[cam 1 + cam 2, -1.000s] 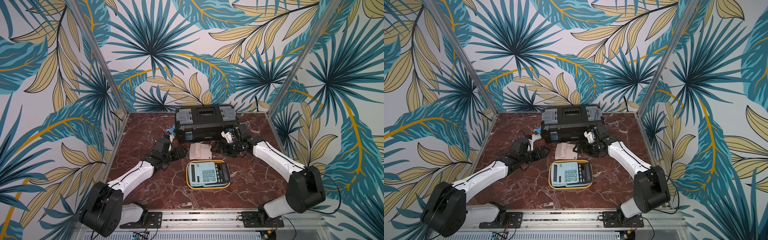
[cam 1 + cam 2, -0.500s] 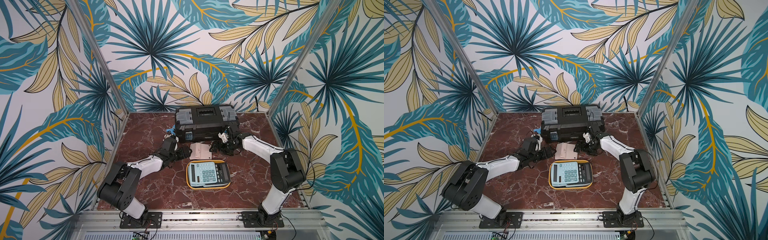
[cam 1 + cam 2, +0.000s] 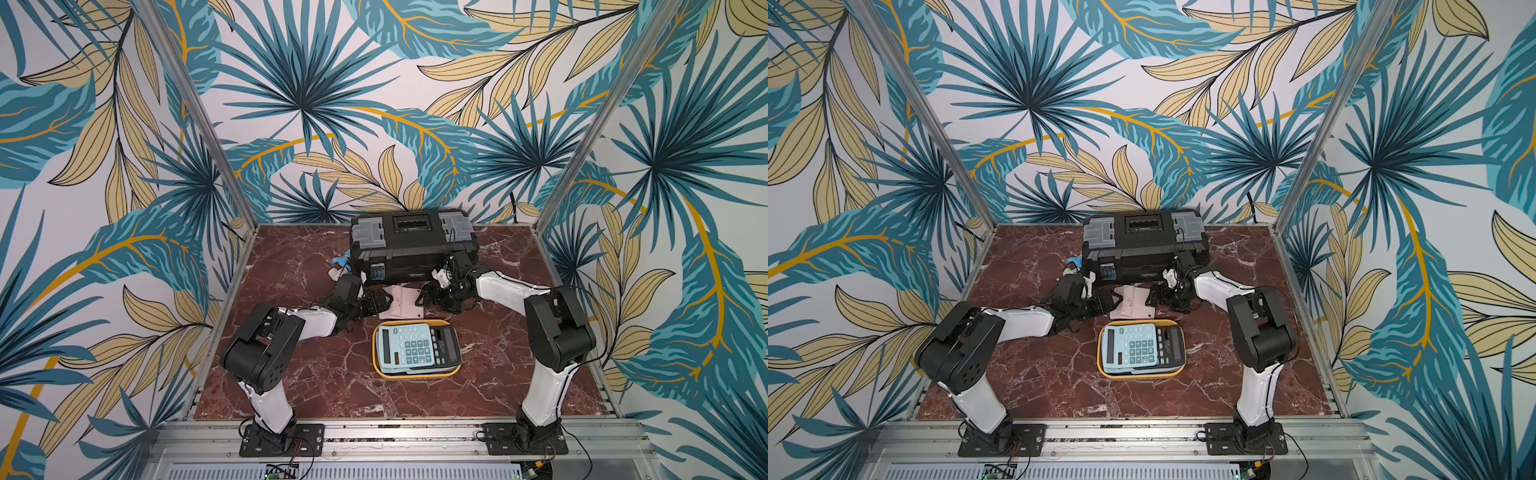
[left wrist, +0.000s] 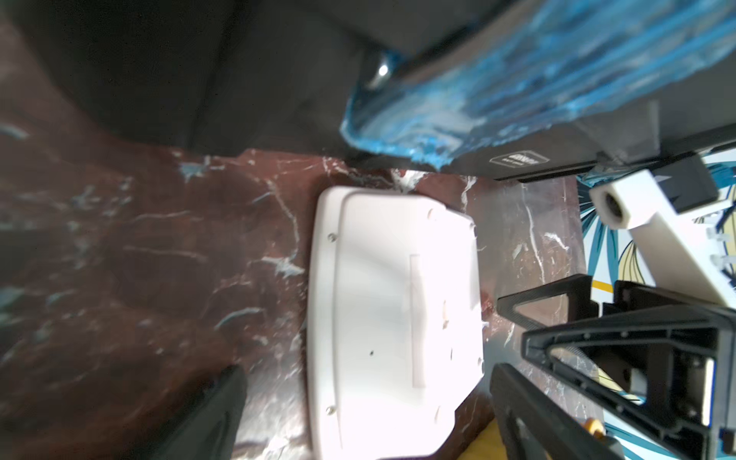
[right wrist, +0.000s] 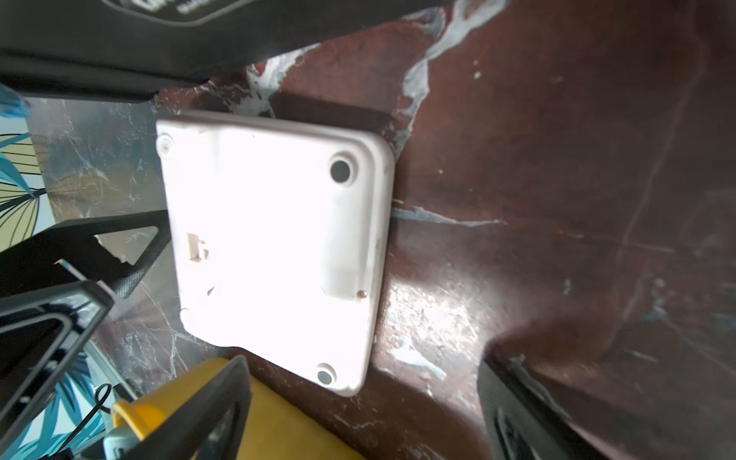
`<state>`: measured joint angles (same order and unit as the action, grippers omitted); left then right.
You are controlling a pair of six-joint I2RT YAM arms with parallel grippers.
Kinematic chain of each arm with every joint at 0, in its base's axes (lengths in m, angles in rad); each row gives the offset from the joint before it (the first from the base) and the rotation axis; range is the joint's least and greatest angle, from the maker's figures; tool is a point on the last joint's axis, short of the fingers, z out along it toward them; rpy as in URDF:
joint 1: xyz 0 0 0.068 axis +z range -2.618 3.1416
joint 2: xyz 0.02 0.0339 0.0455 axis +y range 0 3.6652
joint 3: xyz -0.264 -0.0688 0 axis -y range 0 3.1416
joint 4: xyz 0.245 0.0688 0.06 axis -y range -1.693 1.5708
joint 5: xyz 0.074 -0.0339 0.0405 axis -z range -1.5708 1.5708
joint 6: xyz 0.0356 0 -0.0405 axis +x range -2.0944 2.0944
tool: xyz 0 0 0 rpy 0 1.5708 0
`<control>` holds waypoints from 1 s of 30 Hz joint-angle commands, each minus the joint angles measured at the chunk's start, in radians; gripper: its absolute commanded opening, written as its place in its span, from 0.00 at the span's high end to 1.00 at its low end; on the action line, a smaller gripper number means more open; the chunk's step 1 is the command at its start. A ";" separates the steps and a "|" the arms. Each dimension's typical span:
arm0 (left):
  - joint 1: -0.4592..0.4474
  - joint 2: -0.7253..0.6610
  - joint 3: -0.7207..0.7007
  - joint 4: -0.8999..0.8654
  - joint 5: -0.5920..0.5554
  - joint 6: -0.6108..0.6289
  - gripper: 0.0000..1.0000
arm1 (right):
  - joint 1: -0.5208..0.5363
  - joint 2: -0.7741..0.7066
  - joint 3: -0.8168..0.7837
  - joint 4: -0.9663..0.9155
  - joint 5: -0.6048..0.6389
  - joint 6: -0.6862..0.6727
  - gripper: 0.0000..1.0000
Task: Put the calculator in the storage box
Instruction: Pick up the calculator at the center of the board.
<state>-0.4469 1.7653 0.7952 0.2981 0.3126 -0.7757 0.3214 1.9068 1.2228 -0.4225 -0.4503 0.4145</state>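
Calculator: the pink calculator [image 3: 401,302] lies face down and flat on the marble desk [image 3: 316,374]. Its pale back and rubber feet show in the right wrist view [image 5: 275,247].
Place: it is outside the storage box [image 3: 415,376], just behind it and just in front of the black toolbox [image 3: 413,245].
Left pincer: the left pincer [image 3: 376,303] sits low at the calculator's left end, jaws spread, pinching nothing.
Right pincer: the right pincer [image 3: 430,297] sits low at the opposite end, fingers [image 5: 513,402] wide apart. The calculator lies ahead of the gap, not gripped.
Contact: both pincers are just beside the calculator's ends, but I cannot tell whether either touches it.
Storage box: the yellow-orange tray holds a blue calculator [image 3: 405,349] lying partly over a black calculator [image 3: 444,347].
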 commanded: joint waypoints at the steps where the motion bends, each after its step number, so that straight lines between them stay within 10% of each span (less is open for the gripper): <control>1: -0.008 0.039 0.026 0.050 0.033 -0.025 0.00 | -0.001 0.045 -0.001 0.068 -0.061 0.024 0.07; 22: -0.018 -0.082 -0.024 0.328 0.171 -0.206 0.08 | 0.016 0.049 -0.057 0.328 -0.278 0.184 0.13; 30: -0.010 -0.169 -0.037 0.140 0.083 -0.125 0.09 | 0.016 0.047 -0.063 0.328 -0.233 0.204 0.19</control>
<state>-0.4637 1.6474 0.7879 0.5568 0.4572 -0.9630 0.3340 1.9629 1.1751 -0.1249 -0.7033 0.5999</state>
